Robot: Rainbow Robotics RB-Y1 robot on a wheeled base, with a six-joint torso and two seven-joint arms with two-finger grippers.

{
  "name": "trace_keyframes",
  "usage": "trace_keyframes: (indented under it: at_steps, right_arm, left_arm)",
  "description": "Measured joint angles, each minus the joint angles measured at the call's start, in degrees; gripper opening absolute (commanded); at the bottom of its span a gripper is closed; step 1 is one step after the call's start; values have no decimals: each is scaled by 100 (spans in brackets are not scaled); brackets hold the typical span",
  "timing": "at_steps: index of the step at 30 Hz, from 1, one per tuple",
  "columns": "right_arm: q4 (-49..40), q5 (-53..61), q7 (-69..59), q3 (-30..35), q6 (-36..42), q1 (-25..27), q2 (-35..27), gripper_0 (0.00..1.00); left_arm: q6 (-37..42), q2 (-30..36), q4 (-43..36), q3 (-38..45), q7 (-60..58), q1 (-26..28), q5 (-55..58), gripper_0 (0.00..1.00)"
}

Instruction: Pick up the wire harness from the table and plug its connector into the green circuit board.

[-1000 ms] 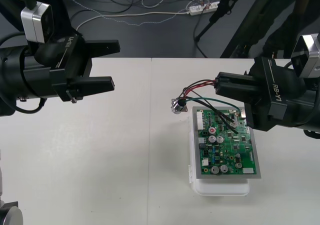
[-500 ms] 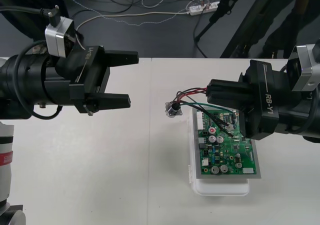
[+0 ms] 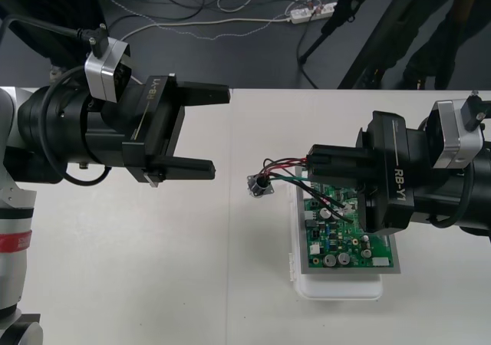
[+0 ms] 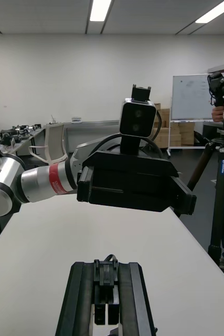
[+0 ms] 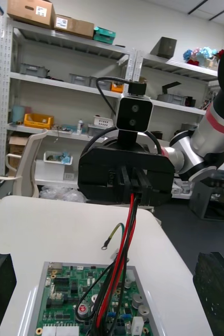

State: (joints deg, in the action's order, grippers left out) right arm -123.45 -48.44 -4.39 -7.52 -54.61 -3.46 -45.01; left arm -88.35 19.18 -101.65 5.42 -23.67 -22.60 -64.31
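Note:
My right gripper is shut on the wires of the harness above the far end of the green circuit board, which sits on its white base. Red, black and green wires run left from its fingers to the round metal socket, which hangs beside the board's far left corner. Other wire ends drop onto the board; I cannot tell whether the plug is seated. My left gripper stands open just left of the socket and faces the right gripper. In the left wrist view the wires sit between the shut fingers.
A loose green wire with a ring terminal hangs over the table beyond the board. The table's far edge lies close behind both grippers, with cables on the dark floor past it. Bare table lies to the left of the board and toward the front.
My left arm has swung right, toward the harness, its fingers still apart. My right gripper has drawn left and nearer with the wires, and the socket has moved with it.

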Motion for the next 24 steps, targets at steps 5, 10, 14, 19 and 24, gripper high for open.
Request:
trace_keyframes:
  at_steps: [5, 10, 14, 19, 24]
  right_arm:
    - [-17, -76, 51, -58, 26, 10, 0, 0]
    - [-21, -95, 373, -113, 82, 18, 0, 0]
    - [-23, -97, 398, -140, 92, 21, 0, 0]
    - [-24, -98, 398, -192, 93, 21, 0, 0]
    - [-26, -98, 405, -209, 93, 22, 0, 0]
  left_arm:
    - [0, 0, 3, -166, 0, -4, 44, 100]
    - [0, 0, 6, -280, 0, -49, 45, 100]
    - [0, 0, 8, -403, 0, -85, 45, 100]
    - [0, 0, 9, -542, 0, -156, 27, 100]
    - [0, -1, 10, -662, 0, -248, -58, 100]
